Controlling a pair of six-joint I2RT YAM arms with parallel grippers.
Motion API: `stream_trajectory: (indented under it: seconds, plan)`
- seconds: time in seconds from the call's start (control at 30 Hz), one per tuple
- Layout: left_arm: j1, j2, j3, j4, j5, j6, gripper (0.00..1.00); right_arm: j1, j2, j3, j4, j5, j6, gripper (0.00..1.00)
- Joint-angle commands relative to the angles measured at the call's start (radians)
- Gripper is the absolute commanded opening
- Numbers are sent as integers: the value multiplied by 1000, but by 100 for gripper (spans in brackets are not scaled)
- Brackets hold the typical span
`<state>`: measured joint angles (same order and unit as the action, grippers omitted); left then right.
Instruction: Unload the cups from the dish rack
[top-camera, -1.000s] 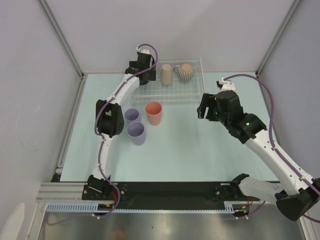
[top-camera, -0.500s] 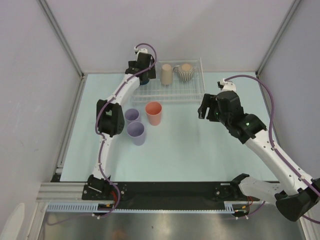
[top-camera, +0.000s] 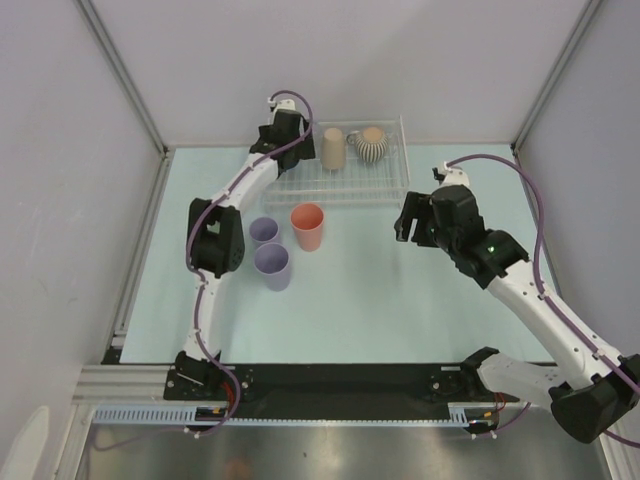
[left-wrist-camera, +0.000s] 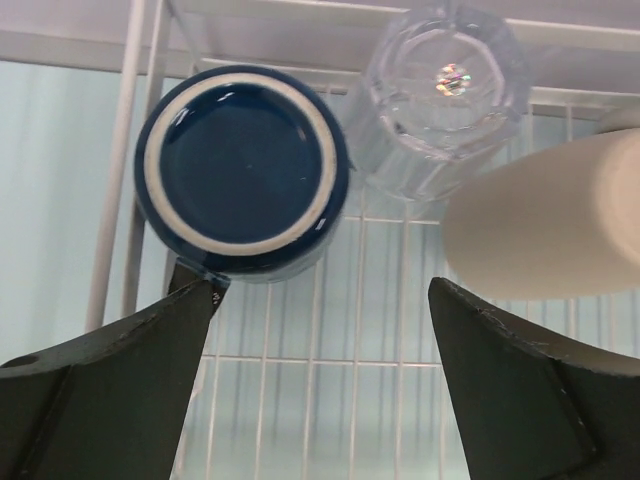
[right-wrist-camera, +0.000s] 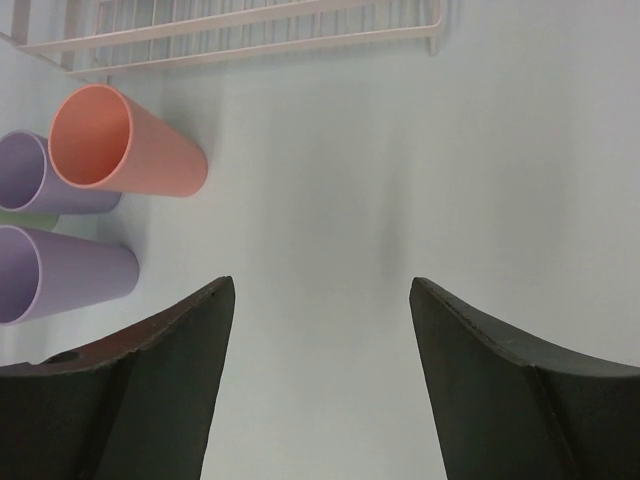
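Left arm (top-camera: 245, 185) edged slightly farther over dish rack (top-camera: 385, 185) since earlier. Counter (top-camera: 380, 290) held rack at back. Left fingers (left-wrist-camera: 100, 400) spread wide, empty, above inverted navy mug (left-wrist-camera: 240, 165), w/ clear cup (left-wrist-camera: 440, 95) and tan cup (left-wrist-camera: 545, 225) alongside. Right fingers (right-wrist-camera: 130, 400) wide, empty, over counter nr salmon cup (right-wrist-camera: 130, 145), 2 lavender cups (right-wrist-camera: 60, 275).

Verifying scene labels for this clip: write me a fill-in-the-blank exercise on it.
The left gripper hovers, fingers open, over the ___ mug in the dish rack.
Beside it stands an upside-down ___ glass.
___ lavender cups stand on the table.
The right gripper's open fingers hold ___.
Missing: navy; clear; two; nothing.
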<state>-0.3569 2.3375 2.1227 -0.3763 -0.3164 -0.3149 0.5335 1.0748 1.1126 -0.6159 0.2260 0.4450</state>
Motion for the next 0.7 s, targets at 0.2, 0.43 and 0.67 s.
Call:
stream_trajectory:
  seconds: [0.2, 0.43, 0.67]
  plan:
    - [-71, 5, 166, 45, 95, 19, 98, -15, -39, -10, 19, 3, 8, 77]
    - [-86, 37, 201, 45, 125, 19, 100, -33, -33, -11, 22, -17, -2, 77]
    - [-88, 89, 235, 56, 192, 11, 100, -43, -42, -22, 21, -25, -5, 76]
